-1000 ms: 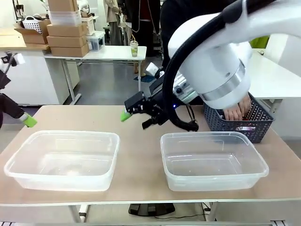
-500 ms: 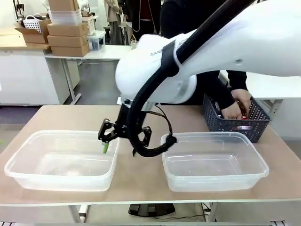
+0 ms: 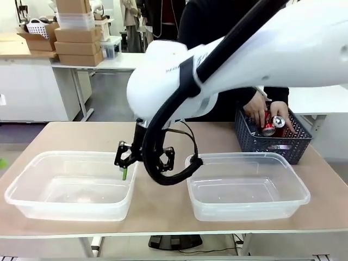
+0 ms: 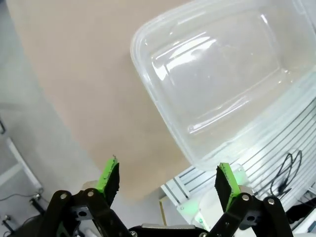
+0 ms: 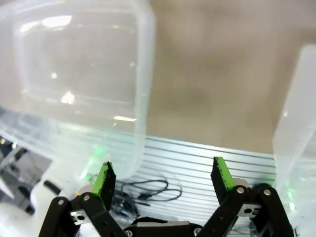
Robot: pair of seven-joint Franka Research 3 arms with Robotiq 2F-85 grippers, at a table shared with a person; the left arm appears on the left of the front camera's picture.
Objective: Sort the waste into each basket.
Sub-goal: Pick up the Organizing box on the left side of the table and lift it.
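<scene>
On the right gripper (image 5: 162,168), jaws spread wide with nothing between them; low over the bare strip of table (image 3: 163,206) between the left tub (image 3: 32,201) and the right tub (image 3: 247,209), close by the left tub's rim. On the left gripper (image 4: 167,168), jaws likewise spread and empty, above the table edge beside a tub corner. At the far right, inside the basket (image 3: 296,147), a person's hands (image 3: 287,113) around a red can (image 3: 268,129) and a silvery can (image 3: 278,122).
</scene>
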